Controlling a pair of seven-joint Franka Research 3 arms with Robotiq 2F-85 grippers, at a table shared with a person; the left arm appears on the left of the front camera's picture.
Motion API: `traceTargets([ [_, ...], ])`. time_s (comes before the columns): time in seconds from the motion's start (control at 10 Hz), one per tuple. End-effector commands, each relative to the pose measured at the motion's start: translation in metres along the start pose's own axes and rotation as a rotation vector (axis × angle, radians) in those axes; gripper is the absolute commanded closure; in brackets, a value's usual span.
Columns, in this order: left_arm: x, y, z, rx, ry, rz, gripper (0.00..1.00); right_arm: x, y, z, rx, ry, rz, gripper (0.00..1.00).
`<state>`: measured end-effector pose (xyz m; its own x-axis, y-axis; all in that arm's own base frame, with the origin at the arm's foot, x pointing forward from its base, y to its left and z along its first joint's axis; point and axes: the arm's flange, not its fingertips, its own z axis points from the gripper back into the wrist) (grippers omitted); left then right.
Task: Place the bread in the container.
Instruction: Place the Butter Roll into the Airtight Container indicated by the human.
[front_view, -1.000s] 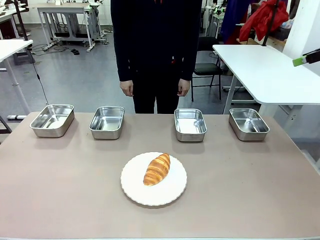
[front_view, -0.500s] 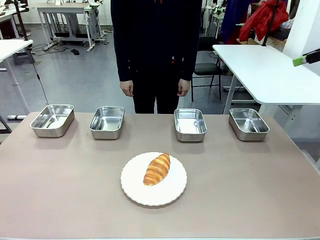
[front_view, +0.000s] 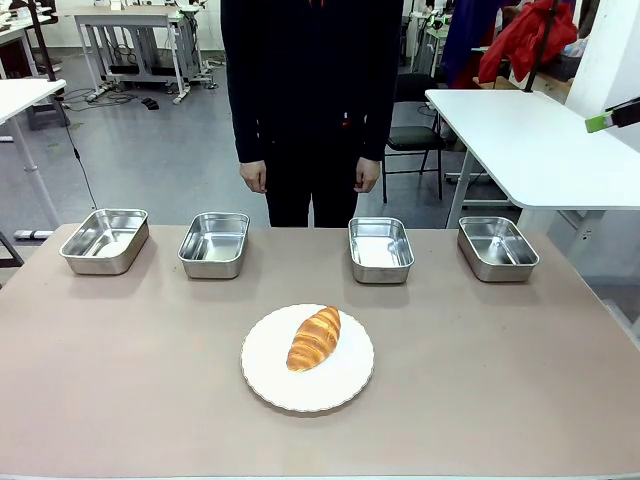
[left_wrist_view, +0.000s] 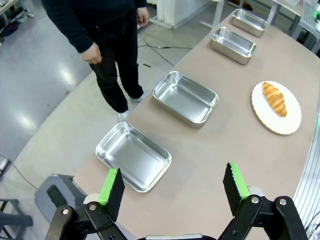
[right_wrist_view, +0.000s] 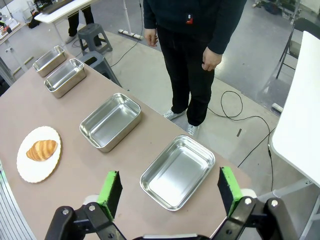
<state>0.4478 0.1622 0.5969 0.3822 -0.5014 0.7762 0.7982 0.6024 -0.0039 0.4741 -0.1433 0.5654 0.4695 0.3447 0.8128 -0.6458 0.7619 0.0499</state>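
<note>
Bread (front_view: 314, 338) lying diagonal on white plate (front_view: 265, 372), mid-table (front_view: 500, 390), my side. Four containers (front_view: 104, 262) (front_view: 498, 272) in row along far edge, well apart from plate: (front_view: 212, 268), (front_view: 381, 274). I see left gripper (left_wrist_view: 173, 186) fingers spread wide, holding nothing, above end container. Right gripper (right_wrist_view: 168, 191) same: spread, holding nothing. Person (front_view: 312, 90) stands at far side, hands down.
</note>
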Motion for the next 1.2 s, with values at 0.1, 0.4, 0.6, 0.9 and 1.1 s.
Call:
traceTargets([
  [0.1,0.0008,-0.0009,0.0004,-0.004,-0.002,-0.006,0.00,0.0012,0.0006,0.0001,0.003,-0.007,0.002,0.00],
  [0.4,0.0008,-0.0009,0.0004,-0.004,-0.002,-0.006,0.00,0.0012,0.0006,0.0001,0.003,-0.007,0.002,0.00],
  [0.6,0.0008,-0.0009,0.0004,-0.004,-0.002,-0.006,0.00,0.0012,0.0006,0.0001,0.003,-0.007,0.002,0.00],
  [0.9,0.0008,-0.0009,0.0004,-0.004,-0.002,-0.006,0.00,0.0012,0.0006,0.0001,0.003,-0.007,0.002,0.00],
  [1.1,0.0008,-0.0009,0.0004,-0.004,-0.002,-0.006,0.00,0.0012,0.0006,0.0001,0.003,-0.007,0.002,0.00],
])
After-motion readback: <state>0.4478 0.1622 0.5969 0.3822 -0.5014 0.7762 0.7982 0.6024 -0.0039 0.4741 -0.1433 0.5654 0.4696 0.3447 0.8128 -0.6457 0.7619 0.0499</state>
